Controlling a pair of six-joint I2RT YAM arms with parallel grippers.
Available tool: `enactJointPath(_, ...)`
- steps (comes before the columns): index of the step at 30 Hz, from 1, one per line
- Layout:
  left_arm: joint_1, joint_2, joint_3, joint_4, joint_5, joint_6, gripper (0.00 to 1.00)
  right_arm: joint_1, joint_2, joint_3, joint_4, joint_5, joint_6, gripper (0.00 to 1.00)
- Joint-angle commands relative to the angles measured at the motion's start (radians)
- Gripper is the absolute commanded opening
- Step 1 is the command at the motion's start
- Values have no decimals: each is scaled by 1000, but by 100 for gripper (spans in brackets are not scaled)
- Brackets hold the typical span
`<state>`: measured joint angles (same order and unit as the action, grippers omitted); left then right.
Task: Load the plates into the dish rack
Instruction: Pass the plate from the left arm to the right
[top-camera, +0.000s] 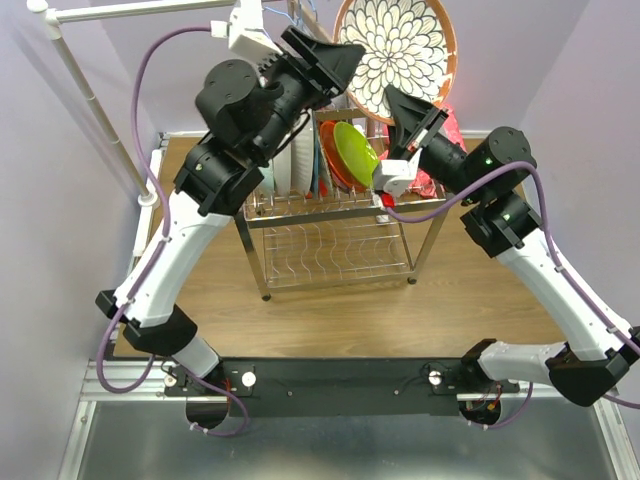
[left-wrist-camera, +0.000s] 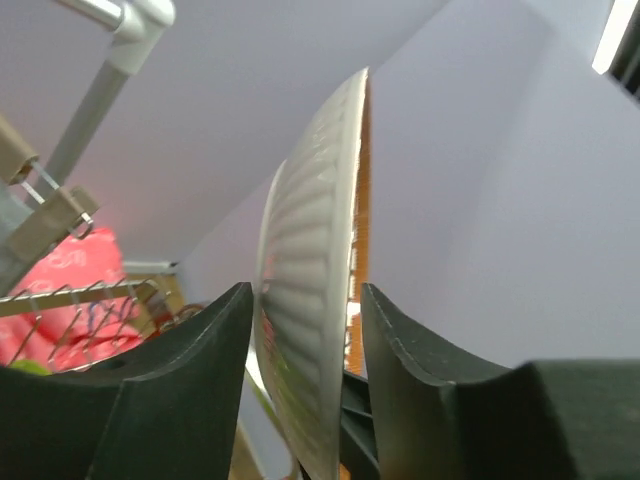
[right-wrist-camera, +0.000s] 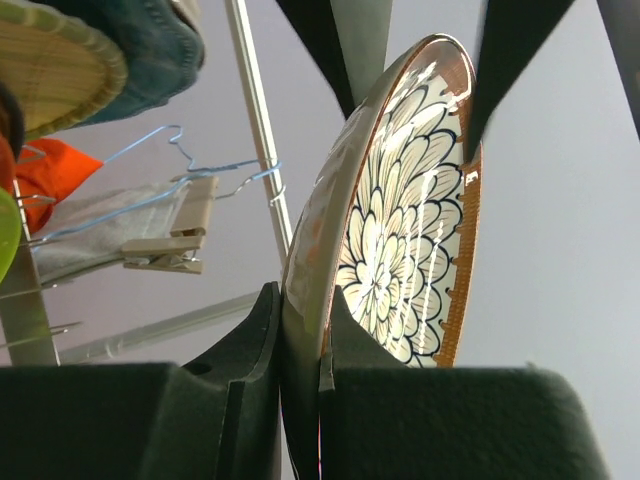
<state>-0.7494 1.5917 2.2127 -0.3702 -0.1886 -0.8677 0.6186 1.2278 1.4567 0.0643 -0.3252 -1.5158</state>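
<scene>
Left wrist view shows your left gripper, jaws apart, straddling the floral plate, raised clear of the dish rack; your right gripper is clamped on its rim. Withdraw left straight back without brushing it.

Both arms have white links, black joints, purple cables.

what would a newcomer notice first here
A big floral plate is held up in the air at the far side, the right pincer clamped on its rim and the left pincer open astride it. Nearer, the chrome dish rack mid-table already holds an orange plate and a lime green plate.
</scene>
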Motion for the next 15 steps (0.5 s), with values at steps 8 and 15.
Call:
enactJointPath(8, -8, -166, 5, 189, -38, 110, 74, -10, -8, 145, 181, 64, 243, 1)
enactJointPath(15, -8, -300, -60, 159, -158, 262, 74, -8, 79, 460, 11, 109, 696, 1)
